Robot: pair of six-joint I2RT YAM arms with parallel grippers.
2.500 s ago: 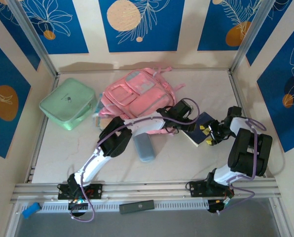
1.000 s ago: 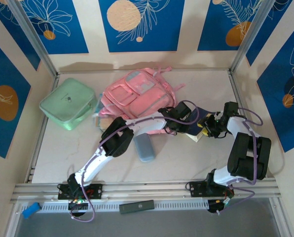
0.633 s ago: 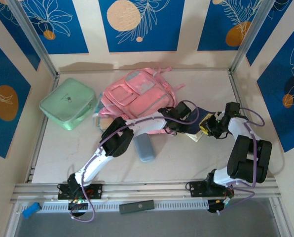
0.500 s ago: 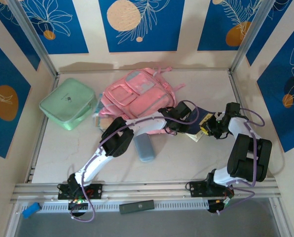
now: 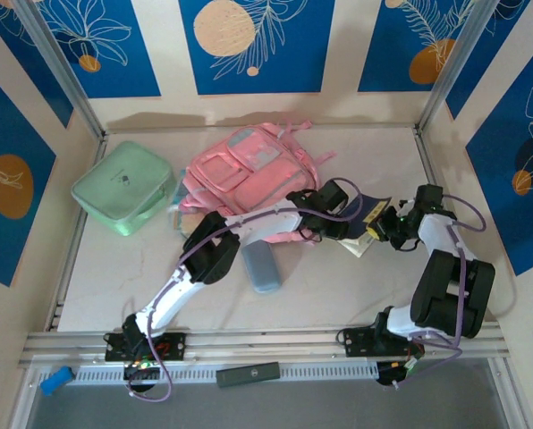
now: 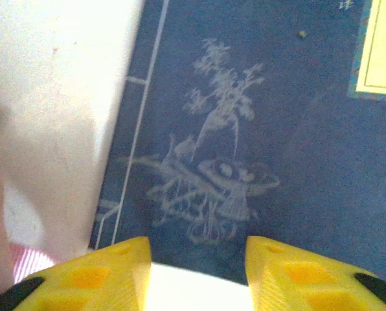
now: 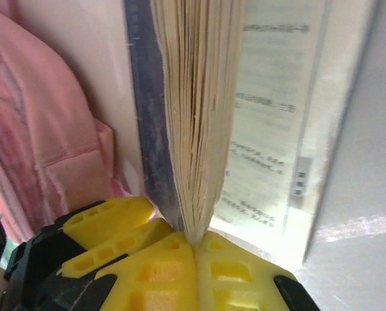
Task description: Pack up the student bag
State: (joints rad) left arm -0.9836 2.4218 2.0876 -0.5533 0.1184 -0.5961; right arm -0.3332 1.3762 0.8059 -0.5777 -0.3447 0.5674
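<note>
Your top camera looks steeply down from behind the near edge onto the whole table. Your left wrist camera hangs very close over the book cover; your right wrist camera faces its page edges, equally close. All three share that book.

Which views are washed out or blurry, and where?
Left wrist: the table beside the blue book is blown out to white, the cover drawing fairly clear. Right wrist: the open page is washed out, its print too blurred to read. Top external: evenly lit and sharp, soft shadow under the back wall.
</note>
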